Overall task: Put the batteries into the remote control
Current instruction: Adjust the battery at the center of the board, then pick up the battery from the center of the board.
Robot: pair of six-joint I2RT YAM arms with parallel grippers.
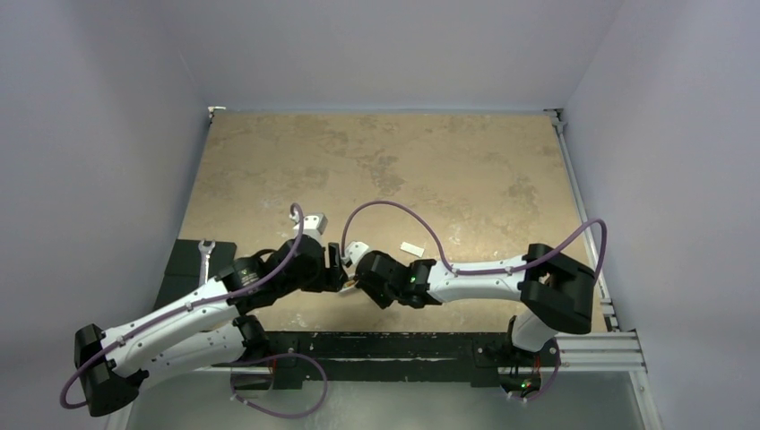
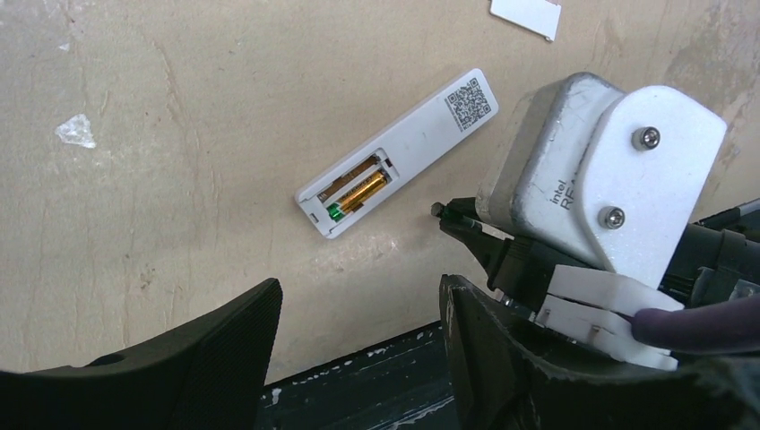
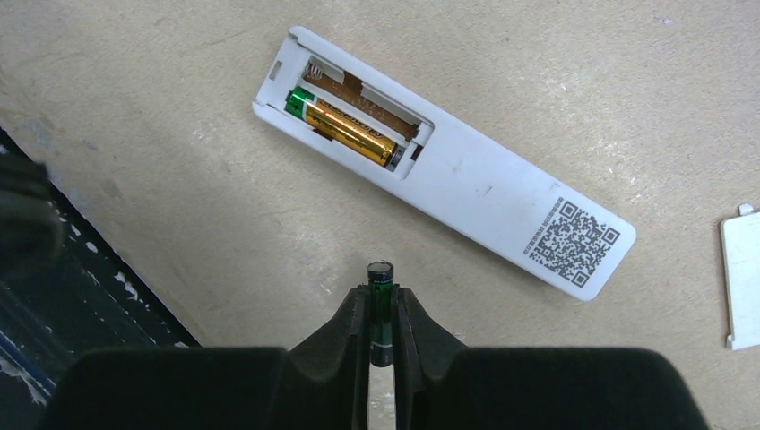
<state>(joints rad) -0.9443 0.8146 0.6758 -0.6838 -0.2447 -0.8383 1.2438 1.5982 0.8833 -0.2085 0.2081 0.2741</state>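
One battery (image 3: 352, 131) sits in the remote control (image 3: 475, 184), near which the right fingers (image 3: 343, 330) pinch a second battery (image 3: 380, 305) and the left fingers (image 2: 206, 349) stand apart, empty.

Light: soft, even, from overhead; you get faint shadows on the table (image 1: 385, 161). Focus: left gripper (image 2: 358, 287) near lens, slightly blurred; table surface sharp.

Remote control (image 3: 484, 193) hidden beneath both wrists in the top view by the tabletop's (image 1: 448, 161) near edge, battery's (image 3: 380, 285) lower part buried between the right end effector's (image 3: 381, 303) fingers, white cover (image 3: 742, 278) cropped by the right wrist view's edge, left end effector's (image 2: 358, 300) fingers cropped below, QR label (image 3: 571, 238) unreadable.
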